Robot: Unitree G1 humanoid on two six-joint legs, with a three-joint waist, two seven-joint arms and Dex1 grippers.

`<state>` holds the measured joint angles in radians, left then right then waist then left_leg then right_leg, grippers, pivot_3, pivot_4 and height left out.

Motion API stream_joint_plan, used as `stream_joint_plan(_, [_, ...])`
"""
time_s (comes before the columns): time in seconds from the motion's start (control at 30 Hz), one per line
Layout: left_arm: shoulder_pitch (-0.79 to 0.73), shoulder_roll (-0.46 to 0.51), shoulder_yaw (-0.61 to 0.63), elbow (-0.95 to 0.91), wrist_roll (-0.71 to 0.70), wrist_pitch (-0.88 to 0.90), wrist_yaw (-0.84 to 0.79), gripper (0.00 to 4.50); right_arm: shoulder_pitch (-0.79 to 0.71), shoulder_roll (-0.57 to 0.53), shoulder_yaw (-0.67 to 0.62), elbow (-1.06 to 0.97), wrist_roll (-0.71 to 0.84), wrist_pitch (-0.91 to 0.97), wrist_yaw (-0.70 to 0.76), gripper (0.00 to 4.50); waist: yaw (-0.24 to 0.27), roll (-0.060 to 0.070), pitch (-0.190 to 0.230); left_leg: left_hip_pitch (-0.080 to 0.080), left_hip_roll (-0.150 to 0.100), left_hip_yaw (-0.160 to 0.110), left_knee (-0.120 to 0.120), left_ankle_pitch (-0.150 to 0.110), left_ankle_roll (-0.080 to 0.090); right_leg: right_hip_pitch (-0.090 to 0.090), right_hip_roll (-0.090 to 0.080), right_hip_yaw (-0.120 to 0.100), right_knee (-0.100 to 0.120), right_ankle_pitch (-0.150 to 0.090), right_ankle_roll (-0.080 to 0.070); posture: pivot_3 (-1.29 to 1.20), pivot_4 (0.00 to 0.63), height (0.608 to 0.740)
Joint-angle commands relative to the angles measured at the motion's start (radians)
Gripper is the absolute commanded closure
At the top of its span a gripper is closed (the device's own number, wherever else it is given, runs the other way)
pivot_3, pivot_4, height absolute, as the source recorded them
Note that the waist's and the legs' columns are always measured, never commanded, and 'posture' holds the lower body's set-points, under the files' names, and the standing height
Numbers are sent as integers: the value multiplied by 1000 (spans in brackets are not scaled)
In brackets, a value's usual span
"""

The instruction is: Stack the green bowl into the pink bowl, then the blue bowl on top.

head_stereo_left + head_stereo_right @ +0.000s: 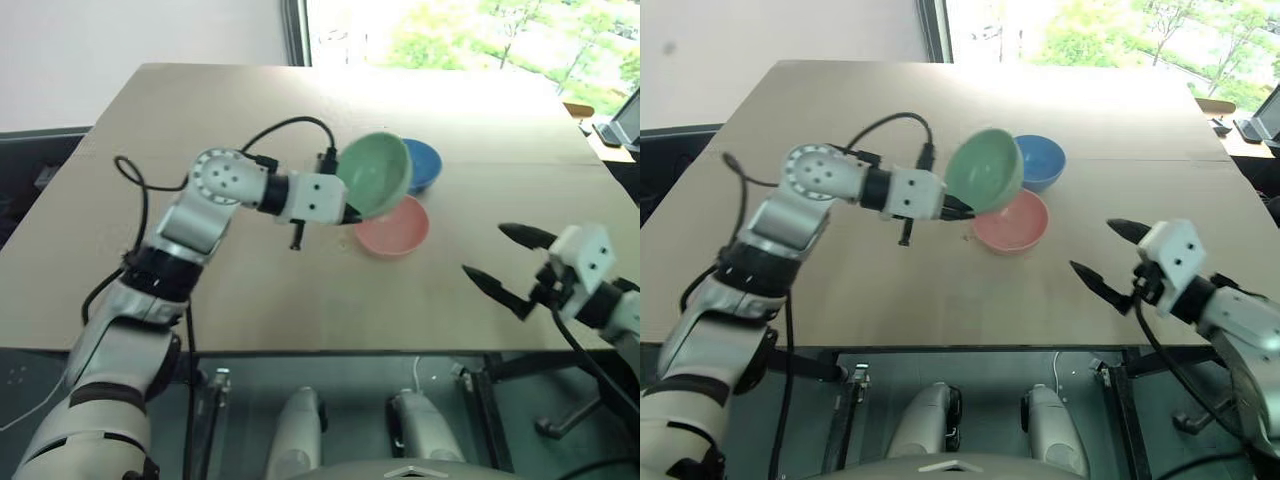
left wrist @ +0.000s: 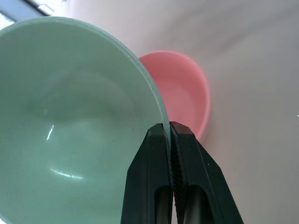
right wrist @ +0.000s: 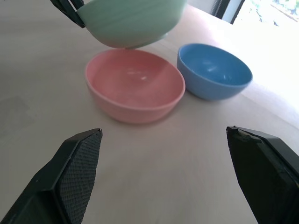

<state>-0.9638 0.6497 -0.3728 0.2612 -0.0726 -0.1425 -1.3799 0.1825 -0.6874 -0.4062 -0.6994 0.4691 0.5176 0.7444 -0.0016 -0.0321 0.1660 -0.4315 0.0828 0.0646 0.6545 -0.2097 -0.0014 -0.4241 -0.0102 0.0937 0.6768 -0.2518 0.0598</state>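
The mint green bowl (image 1: 377,175) hangs tilted in the air, my left gripper (image 2: 169,128) shut on its rim. It hovers just above and to the left of the pink bowl (image 1: 394,227), which rests on the table. The blue bowl (image 1: 421,163) sits right behind the pink one, almost touching it. My right gripper (image 1: 498,258) is open and empty over the table's front right part, well away from the bowls. In the right wrist view the green bowl (image 3: 131,21) floats over the far side of the pink bowl (image 3: 134,86), with the blue bowl (image 3: 215,71) beside it.
The bowls are on a tan table (image 1: 250,290) whose front edge runs just ahead of my arms. A black cable (image 1: 285,125) loops over my left forearm. A window lies beyond the table's far edge.
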Motion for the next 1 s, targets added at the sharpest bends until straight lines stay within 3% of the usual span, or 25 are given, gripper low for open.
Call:
stream_joint_plan(0.03, [-72, -27, 3, 81, -1, -126, -58, 4461, 39, -18, -93, -59, 34, -11, 14, 0, -6, 0, 0, 0, 0, 0, 0, 0, 0, 0, 0, 0, 0, 0, 0, 0, 150, 740])
stream_joint_plan(0.47, [-192, -118, -19, 285, 28, -271, -219, 4461, 105, -16, -150, -106, 99, -18, 4, 0, -12, 0, 0, 0, 0, -2, 0, 0, 0, 1, 0, -1, 0, 0, 0, 0, 150, 740])
stream_joint_plan(1.0, [-245, -136, -52, 387, 147, -353, -227, 4461, 129, -24, -268, -114, 373, -2, -4, 0, -12, 0, 0, 0, -1, -3, 0, 0, 0, 2, 0, -2, -1, 0, 0, 0, 150, 740])
